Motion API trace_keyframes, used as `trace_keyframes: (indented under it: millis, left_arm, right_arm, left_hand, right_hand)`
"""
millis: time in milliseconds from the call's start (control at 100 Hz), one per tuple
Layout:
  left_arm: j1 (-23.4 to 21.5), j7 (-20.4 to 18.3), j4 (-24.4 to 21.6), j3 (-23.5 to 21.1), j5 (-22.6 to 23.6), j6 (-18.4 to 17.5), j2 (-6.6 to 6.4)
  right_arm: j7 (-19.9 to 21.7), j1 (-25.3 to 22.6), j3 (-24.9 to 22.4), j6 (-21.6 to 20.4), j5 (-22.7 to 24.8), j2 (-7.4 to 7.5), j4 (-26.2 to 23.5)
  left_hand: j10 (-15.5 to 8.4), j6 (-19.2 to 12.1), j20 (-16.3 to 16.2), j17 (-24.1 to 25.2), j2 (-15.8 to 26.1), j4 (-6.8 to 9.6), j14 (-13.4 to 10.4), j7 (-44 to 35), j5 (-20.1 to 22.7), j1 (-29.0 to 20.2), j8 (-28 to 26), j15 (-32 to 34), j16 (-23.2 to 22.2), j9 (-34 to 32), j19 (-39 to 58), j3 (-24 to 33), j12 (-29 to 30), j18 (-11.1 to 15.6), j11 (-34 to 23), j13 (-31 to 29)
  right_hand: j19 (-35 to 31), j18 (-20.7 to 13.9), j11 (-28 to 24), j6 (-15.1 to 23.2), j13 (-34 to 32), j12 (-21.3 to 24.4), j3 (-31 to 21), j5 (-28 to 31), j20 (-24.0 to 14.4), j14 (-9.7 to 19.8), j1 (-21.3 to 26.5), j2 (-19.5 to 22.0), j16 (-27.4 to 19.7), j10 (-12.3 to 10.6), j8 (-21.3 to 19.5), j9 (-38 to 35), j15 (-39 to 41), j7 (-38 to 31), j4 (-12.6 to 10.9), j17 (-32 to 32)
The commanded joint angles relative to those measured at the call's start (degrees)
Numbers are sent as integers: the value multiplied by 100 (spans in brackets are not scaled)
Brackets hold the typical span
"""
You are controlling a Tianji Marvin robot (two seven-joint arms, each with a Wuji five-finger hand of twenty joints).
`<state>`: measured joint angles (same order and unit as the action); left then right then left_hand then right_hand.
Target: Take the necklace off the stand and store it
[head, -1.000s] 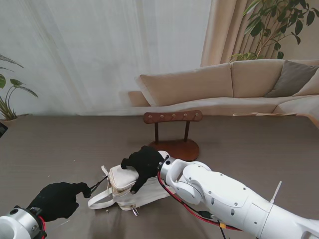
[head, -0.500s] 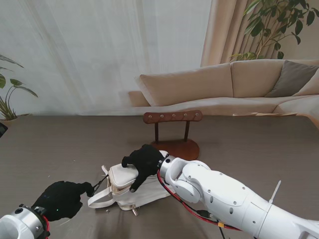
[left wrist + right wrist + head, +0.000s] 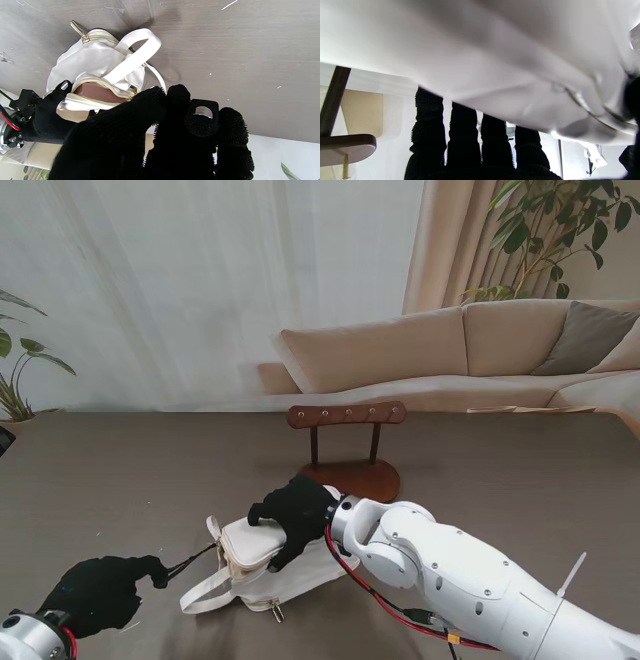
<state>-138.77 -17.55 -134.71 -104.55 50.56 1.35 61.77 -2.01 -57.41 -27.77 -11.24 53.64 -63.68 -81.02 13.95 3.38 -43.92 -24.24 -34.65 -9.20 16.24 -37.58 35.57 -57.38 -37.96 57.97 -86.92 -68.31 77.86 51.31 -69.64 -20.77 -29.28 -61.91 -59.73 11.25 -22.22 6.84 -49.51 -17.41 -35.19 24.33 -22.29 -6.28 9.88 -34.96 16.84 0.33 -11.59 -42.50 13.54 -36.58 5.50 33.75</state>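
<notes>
Apparently the right hand (image 3: 293,514) presses down, clamped on the white bag (image 3: 262,560) to steady it, while the left hand (image 3: 100,592) pinches its zipper pull (image 3: 190,560) closed, so the necklace, nowhere visible on the bare stand (image 3: 348,442), is probably inside.

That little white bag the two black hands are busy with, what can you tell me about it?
The white bag is a small soft pouch that looks like fabric, with a flat white strap and a metal zipper pull. It lies slumped on the brown table, its zipped mouth partly open on a brownish lining. The right hand presses on its top; the left hand pinches something thin at its left end.
</notes>
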Motion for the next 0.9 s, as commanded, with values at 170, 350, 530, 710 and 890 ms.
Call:
trace_keyframes:
  millis: [170,350,530,710,890]
  left_arm:
    - [-104,-71,53,0,4,78,41]
    - [-29,-108,87,83,27,77,24]
    - [-63,-122,63,84,127,64,24]
    - [-123,-109,22,75,168,100,32]
    - [-141,-39,9,86,151,69,40]
  right_arm:
    - [844,-32,30,-193,-347,203,59]
    - [836,-137,-77,-87,-581,143,-81]
    - [791,-144,-19,166,-720,65,-175]
    - [757,-96,142,342,-850,-4,-162]
    - [568,-66,273,410,-507,-1,-162]
  left_hand:
    - [61,431,-14,109,114,-29,-123,-2678,710,-82,-468,105,-103,-18,188,-43,-13,87,-41,105]
    - [51,429,-15,104,113,-29,-135,-2678,708,-83,-471,104,-103,-16,189,-42,-14,86,-40,108]
    - [40,420,-16,104,121,-33,-145,-2680,701,-78,-475,103,-103,-14,189,-46,-18,86,-42,110]
    - [41,414,-17,104,119,-33,-145,-2681,703,-76,-477,102,-103,-12,188,-47,-14,86,-39,110]
    - [43,422,-18,101,112,-30,-134,-2678,704,-80,-474,103,-104,-18,189,-39,-15,86,-42,109]
  right_hand:
    - [967,370,-625,-485,967,-153,-947,-830,-389,-367,-1264,441,178,188,-104,1419,292,-31,-45,-2035]
    - [1135,373,-739,-147,1088,-134,-765,-639,-599,-374,-1607,1067,190,228,-124,1438,383,-246,86,-2064]
    - [1132,370,-795,311,796,-170,-14,312,-773,-381,-911,2076,205,193,-325,825,562,-510,-79,-1941]
    - [1065,413,-793,433,556,-222,406,811,-769,-388,-421,2495,215,177,-409,318,624,-557,-222,-1899]
    - [894,382,-825,416,299,-293,7,935,-747,-334,40,1451,240,129,-461,72,692,-590,-337,-1744]
